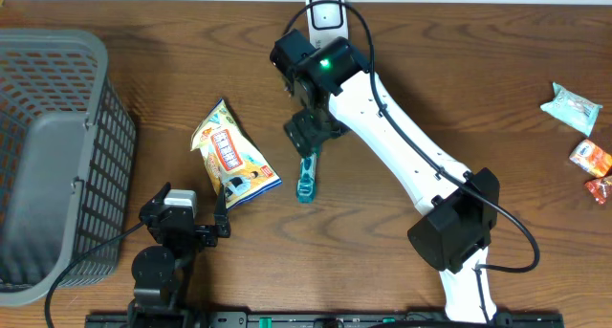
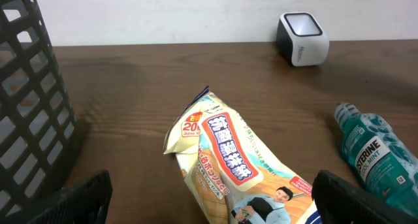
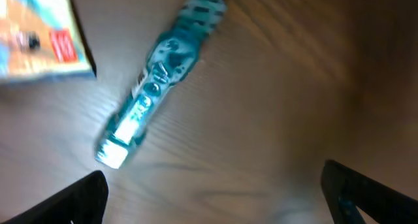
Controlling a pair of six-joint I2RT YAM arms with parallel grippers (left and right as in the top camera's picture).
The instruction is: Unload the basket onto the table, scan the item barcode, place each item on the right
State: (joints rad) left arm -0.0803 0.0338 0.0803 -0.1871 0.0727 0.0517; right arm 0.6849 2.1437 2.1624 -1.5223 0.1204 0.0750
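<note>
I judge this the reach-to-grasp step. My right end effector (image 1: 308, 137) hangs wide open and empty over the mouthwash bottle (image 1: 307, 178), six o'clock of the barcode scanner (image 1: 325, 14). My left end effector (image 1: 218, 223) is likewise open and empty. Next I should descend and straddle the bottle.

Left gripper (image 1: 188, 211) jaws wide, right gripper (image 1: 308, 137) seemingly wide too

Right arm (image 1: 402, 142): white tapered links, black boxy joints, green light (image 1: 326, 62) lit near the wrist, thin black cable (image 1: 524, 230) looping by the elbow. Left arm (image 1: 164, 244): mostly black, compact, blocky. Left fingers (image 2: 78, 198) and right fingers (image 3: 65, 201): matte black wedges.
</note>
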